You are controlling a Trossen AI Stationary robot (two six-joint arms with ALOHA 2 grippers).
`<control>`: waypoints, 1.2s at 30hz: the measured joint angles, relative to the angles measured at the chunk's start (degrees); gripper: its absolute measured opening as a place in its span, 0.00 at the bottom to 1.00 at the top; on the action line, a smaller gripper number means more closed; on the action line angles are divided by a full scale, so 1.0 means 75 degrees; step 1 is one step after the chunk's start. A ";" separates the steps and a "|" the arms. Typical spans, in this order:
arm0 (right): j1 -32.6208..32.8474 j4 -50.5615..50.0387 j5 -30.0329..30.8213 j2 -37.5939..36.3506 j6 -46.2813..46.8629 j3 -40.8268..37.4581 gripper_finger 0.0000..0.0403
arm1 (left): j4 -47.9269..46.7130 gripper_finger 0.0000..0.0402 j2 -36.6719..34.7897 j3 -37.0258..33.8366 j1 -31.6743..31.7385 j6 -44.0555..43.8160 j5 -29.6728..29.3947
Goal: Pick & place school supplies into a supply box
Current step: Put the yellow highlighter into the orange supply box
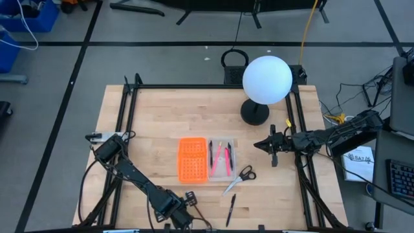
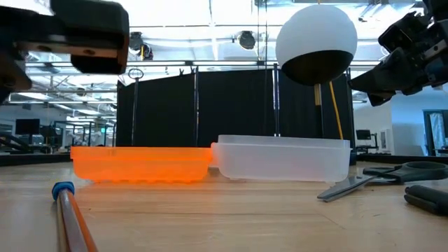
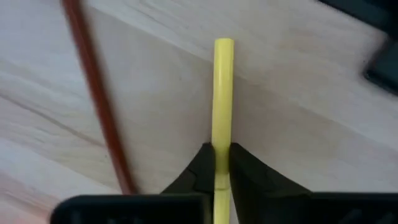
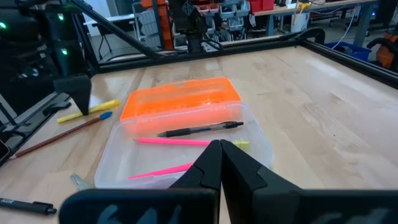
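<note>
From above, I see the supply box mid-table beside its orange lid, holding two dark pens and pink pens. Scissors lie just beside the box; a black pen lies nearer the table's front edge. The left gripper sits low at that edge; the right gripper hovers beside the box, fingers pressed together.

At table height, an orange pencil lies before the lid.

Through the left wrist, the fingers pinch a yellow pencil on the wood.

Through the right wrist, the box shows the pink pens and one dark pen.
</note>
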 joint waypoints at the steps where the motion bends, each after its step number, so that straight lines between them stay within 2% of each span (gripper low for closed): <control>1: 0.0000 -0.0002 -0.0001 0.0034 0.0000 0.0001 0.00 | 0.0166 0.05 0.0012 0.0034 0.0000 -0.0056 -0.0025; 7: 0.0000 -0.0028 -0.0006 0.0205 0.0118 -0.0001 0.00 | 0.0073 0.09 0.0028 0.0368 -0.0071 -0.0210 -0.0373; 10: 0.0000 -0.0031 -0.0022 0.0232 0.0224 0.0001 0.00 | -0.0794 0.06 0.0090 0.0937 -0.0131 -0.0178 -0.0915; 14: 0.0000 -0.0025 -0.0029 0.0247 0.0224 0.0001 0.00 | -0.2688 0.04 0.0039 0.2189 -0.0013 -0.0132 -0.1793; 18: 0.0000 0.0005 -0.0029 0.0250 0.0224 0.0000 0.00 | -0.4004 0.00 0.0039 0.3300 0.0288 0.0719 -0.2656; 21: 0.0000 0.0008 -0.0026 0.0250 0.0220 -0.0002 0.00 | -0.4102 0.00 0.0022 0.3900 0.0663 0.1594 -0.3257; 25: 0.0003 -0.0026 -0.0033 0.0250 0.0213 -0.0002 0.00 | -0.4148 0.01 0.0019 0.4095 0.1129 0.1916 -0.2987; 30: 0.0003 -0.0181 -0.0038 0.0252 0.0374 0.0000 0.00 | -0.4030 0.01 0.0019 0.3892 0.1607 0.0301 -0.1665; 33: 0.0006 -0.0232 -0.0038 0.0253 0.0366 -0.0001 0.00 | -0.3757 0.02 0.0019 0.3718 0.1845 -0.1093 -0.1542; 36: 0.0003 -0.0243 -0.0207 0.0313 0.0286 -0.0002 0.00 | -0.3717 0.01 -0.0196 0.3325 0.1936 -0.0930 -0.1473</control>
